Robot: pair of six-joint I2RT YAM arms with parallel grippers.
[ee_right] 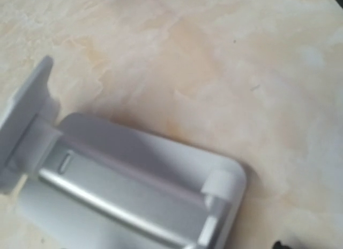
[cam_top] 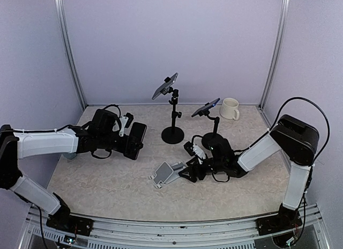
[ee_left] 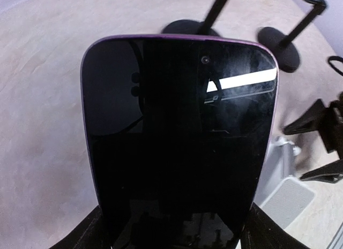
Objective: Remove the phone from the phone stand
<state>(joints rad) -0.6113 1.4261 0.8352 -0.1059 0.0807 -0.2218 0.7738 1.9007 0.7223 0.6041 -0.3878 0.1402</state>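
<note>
My left gripper (cam_top: 134, 143) is shut on a black-screened phone with a purple rim (cam_top: 139, 137), held just above the table on the left. In the left wrist view the phone (ee_left: 179, 131) fills the frame, with a finger (ee_left: 86, 233) on each side of its lower end. The silver-white phone stand (cam_top: 167, 173) lies empty on the table in the middle; it also shows in the left wrist view (ee_left: 286, 192) and the right wrist view (ee_right: 134, 190). My right gripper (cam_top: 191, 171) is at the stand's right edge, its jaws spread.
Two black pole stands (cam_top: 172, 132) (cam_top: 213, 136) stand at the back, each carrying a tilted phone (cam_top: 164, 86) (cam_top: 206, 107). A cream mug (cam_top: 230, 108) sits at the back right. Walls and metal posts enclose the table.
</note>
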